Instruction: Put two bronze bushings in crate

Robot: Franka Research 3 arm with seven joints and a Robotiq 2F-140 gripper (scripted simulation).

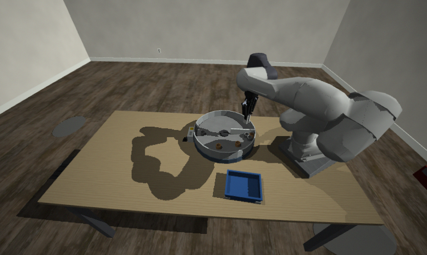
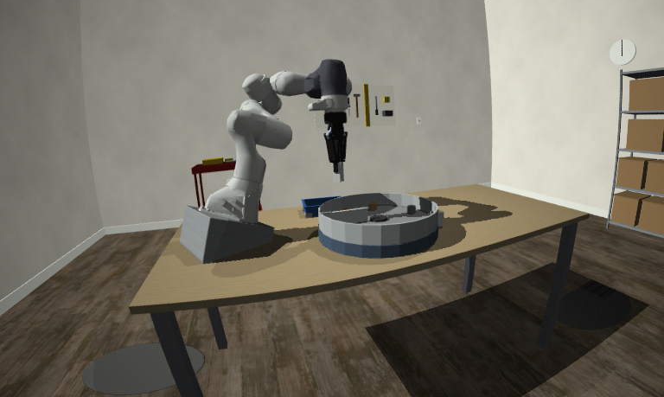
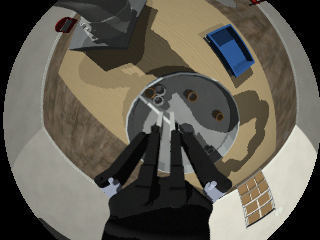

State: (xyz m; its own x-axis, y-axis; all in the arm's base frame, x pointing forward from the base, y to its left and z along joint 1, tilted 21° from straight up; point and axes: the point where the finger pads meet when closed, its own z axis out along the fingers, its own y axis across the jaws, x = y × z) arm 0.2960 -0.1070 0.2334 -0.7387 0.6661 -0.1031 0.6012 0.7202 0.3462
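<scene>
A rectangular light wood-grain table (image 1: 103, 183) (image 2: 274, 275) (image 3: 95, 85) on dark grey legs stands on a brown plank floor (image 1: 132, 91) (image 2: 303, 343) (image 3: 54, 100) and carries three main things. The round turning table (image 1: 204, 149) (image 2: 377, 233) (image 3: 134, 129), pale grey walls above a dark blue base, sits flat near one long edge. Just beside it is a small light-grey box (image 1: 190, 133) with a yellow mark. A blue rectangular crate (image 1: 243, 198) (image 2: 313, 207) (image 3: 232, 50) lies toward the opposite long edge, apart from the turning table. The grey wedge-shaped arm base (image 1: 309, 173) (image 2: 195, 233) (image 3: 80, 46) rests near one short end; shadows spread across the wood.
</scene>
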